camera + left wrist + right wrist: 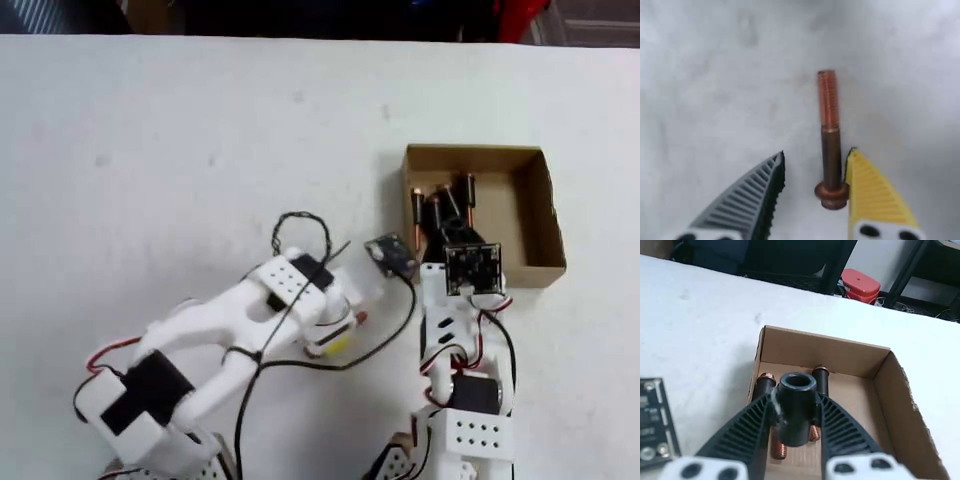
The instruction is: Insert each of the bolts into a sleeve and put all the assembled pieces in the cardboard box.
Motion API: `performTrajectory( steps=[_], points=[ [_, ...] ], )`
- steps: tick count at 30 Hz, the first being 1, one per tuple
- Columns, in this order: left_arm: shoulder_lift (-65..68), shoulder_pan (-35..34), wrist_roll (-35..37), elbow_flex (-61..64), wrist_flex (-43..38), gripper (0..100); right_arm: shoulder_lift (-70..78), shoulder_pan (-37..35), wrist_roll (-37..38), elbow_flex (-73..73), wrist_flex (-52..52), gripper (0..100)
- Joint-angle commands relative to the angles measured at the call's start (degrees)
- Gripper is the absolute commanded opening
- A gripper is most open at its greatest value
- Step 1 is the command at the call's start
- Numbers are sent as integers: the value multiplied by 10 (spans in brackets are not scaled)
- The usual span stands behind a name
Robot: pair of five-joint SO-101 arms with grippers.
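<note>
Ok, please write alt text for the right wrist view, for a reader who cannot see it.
The right gripper holds a black sleeve upright over an open cardboard box. Sleeved bolts lie inside it, on a white table.

Prob. lab/office: white worktable (200,120), black desk leg (907,265), red box (860,282) behind.

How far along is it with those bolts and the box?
Done: a few assembled pieces lie in the cardboard box. In hand: the right tool is shut on a black sleeve above the box, and the left tool sits open around a loose bolt on the table. Left: slide that bolt into the sleeve, then box the pair.
</note>
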Motion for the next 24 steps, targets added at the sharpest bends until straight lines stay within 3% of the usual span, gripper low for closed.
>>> performTrajectory(
  steps=[1, 4, 13, 19, 24],
  points=[
    [0, -21, -1, -1, 11, 221, -12, 4, -7, -8, -15, 17],
    [0, -22, -1, 1, 7, 212, -12, 4, -7, -8, -15, 17],
    [-1, -21, -1, 38, -73, 45, -11, 1, -7, 0, -18, 17],
    [-5, -24, -2, 35, -76, 27, -11, 0, -7, 1, -18, 17],
    [-6, -95, -2, 37, -74, 27, -11, 0, -7, 2, -18, 17]
  ],
)
